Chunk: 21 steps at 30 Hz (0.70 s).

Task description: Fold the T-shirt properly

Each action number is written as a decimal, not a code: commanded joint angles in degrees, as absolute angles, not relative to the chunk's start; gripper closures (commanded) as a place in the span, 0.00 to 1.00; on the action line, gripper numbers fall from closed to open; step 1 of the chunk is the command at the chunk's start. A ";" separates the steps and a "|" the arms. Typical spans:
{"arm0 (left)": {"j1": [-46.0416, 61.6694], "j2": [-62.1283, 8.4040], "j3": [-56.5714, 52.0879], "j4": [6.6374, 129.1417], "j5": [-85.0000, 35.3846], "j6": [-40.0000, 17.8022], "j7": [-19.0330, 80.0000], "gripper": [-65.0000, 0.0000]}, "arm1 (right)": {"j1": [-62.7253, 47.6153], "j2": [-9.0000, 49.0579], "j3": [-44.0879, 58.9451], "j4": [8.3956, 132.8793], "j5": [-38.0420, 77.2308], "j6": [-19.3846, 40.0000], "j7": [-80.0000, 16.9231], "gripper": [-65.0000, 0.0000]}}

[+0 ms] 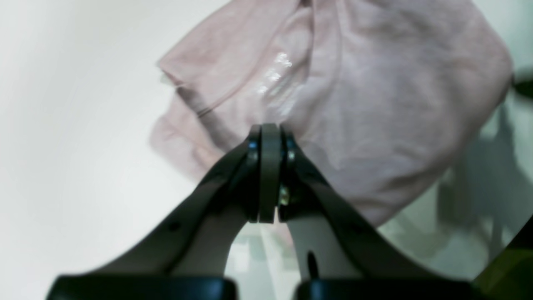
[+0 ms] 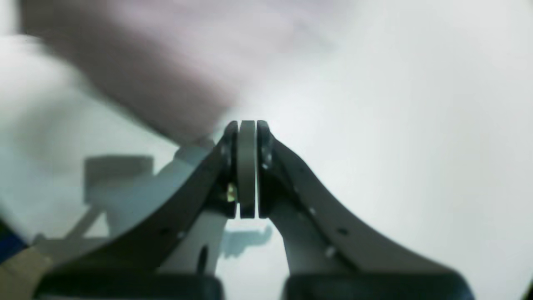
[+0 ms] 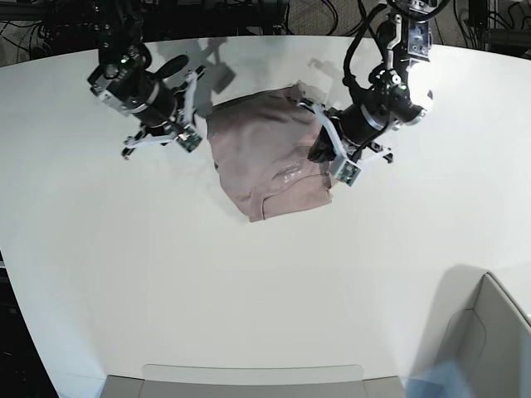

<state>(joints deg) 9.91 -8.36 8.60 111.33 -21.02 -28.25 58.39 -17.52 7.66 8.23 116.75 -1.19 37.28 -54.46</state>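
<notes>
The dusty pink T-shirt (image 3: 264, 156) lies folded into a wrinkled bundle on the white table (image 3: 249, 274). In the left wrist view the T-shirt (image 1: 374, 83) fills the upper middle and right. My left gripper (image 1: 270, 130) is shut, with its tips over the near edge of the cloth and nothing seen between the pads. In the base view it (image 3: 325, 151) sits at the shirt's right edge. My right gripper (image 2: 247, 125) is shut and empty, with the blurred T-shirt (image 2: 166, 71) just beyond it to the upper left. In the base view it (image 3: 192, 116) is by the shirt's left edge.
A grey box (image 3: 489, 340) stands at the front right corner. A flat grey tray edge (image 3: 249, 377) shows at the front. Cables and dark frames (image 3: 249, 12) run behind the table's far edge.
</notes>
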 commanded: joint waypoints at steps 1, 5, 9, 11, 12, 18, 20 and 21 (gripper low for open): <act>9.63 -7.69 10.95 112.57 -22.37 -28.70 56.84 1.00 | -16.84 7.78 11.03 117.49 -0.40 37.32 -53.32 1.00; 9.19 -6.11 18.15 111.78 -21.85 -28.70 56.84 1.00 | -16.22 8.22 18.68 117.41 -0.40 37.32 -53.41 1.00; 7.34 -3.91 21.05 106.24 -21.67 -28.70 56.92 1.00 | -18.07 9.19 21.76 117.41 -0.40 37.41 -53.49 1.00; 4.70 -3.91 22.64 100.44 -20.09 -28.70 57.10 1.00 | -19.65 9.80 22.02 117.41 -0.40 37.41 -53.49 1.00; 3.65 -3.91 23.52 97.63 -18.86 -28.70 57.10 1.00 | -20.26 10.07 22.11 117.41 -0.40 37.41 -53.49 1.00; 2.24 -6.37 23.78 89.89 -7.60 -28.70 56.84 1.00 | -22.73 10.15 21.93 117.41 -0.40 37.41 -53.49 1.00; 2.24 -7.69 20.79 90.51 -5.67 -28.70 56.84 1.00 | -22.99 10.07 21.85 117.41 -0.40 37.41 -53.49 1.00; 2.24 -7.96 18.77 90.59 -5.49 -28.70 56.84 1.00 | -22.99 9.98 21.85 117.41 -0.40 37.41 -53.41 1.00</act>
